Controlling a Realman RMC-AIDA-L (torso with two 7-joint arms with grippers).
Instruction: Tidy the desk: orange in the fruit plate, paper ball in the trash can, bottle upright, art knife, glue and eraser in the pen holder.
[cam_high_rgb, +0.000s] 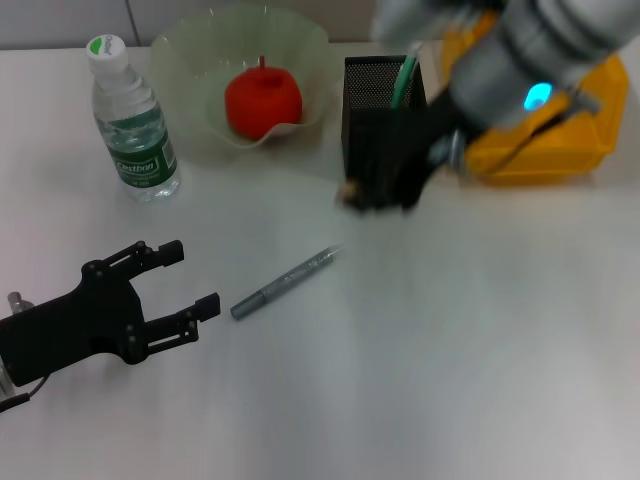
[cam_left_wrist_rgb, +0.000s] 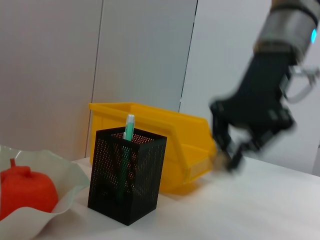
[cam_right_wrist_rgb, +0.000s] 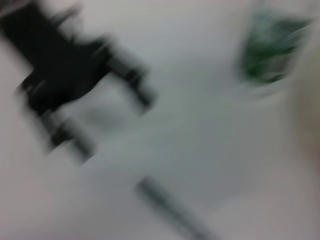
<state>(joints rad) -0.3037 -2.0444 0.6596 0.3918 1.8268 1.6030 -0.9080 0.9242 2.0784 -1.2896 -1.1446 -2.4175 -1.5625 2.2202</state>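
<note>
Two jobs look done: we see the orange (cam_high_rgb: 262, 101) in the fruit plate (cam_high_rgb: 190, 55) and the bottle (cam_high_rgb: 133, 122) upright. Our right claw (cam_high_rgb: 385, 195) hangs beside the pen holder (cam_high_rgb: 385, 105), seemingly pinching the eraser (cam_high_rgb: 351, 190), though we cannot tell. Our left claw (cam_high_rgb: 192, 280) hangs open above the desk (cam_high_rgb: 450, 340).

Desk, left to right along the rear: bottle (cam_high_rgb: 131, 120) upright; fruit plate (cam_high_rgb: 300, 50) with orange (cam_high_rgb: 262, 102) in it; pen holder (cam_high_rgb: 377, 125); trash can (cam_high_rgb: 560, 135). Pen-like tool (cam_high_rgb: 285, 283) lies before the pen holder.
</note>
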